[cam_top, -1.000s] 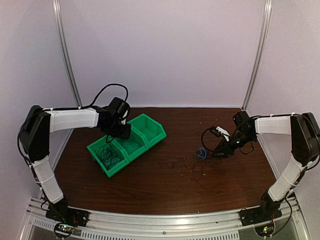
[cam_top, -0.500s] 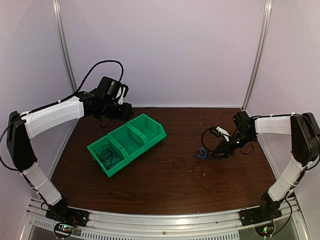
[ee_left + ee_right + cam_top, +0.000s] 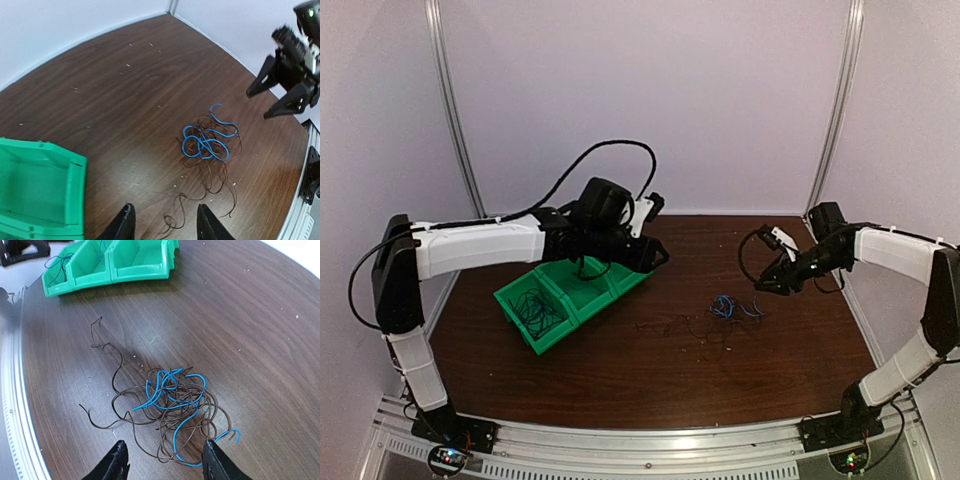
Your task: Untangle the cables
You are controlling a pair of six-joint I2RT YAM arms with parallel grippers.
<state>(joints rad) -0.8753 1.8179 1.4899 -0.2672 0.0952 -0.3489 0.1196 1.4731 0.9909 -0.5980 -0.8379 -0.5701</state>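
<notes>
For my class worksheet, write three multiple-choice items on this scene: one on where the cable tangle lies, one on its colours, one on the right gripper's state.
1. Where does the cable tangle lie?
A) draped over an arm
B) on the table, apart from the green bins
C) hung on the back wall

2. Which colours are its wires?
A) blue and dark
B) red and yellow
C) white only

3. How is the right gripper?
A) shut on a wire
B) shut, empty
C) open, empty

Key: 1 B, it rests on bare wood. 2 A, blue loops lie among dark strands. 3 C, its fingers stand apart, clear of the wires.
</notes>
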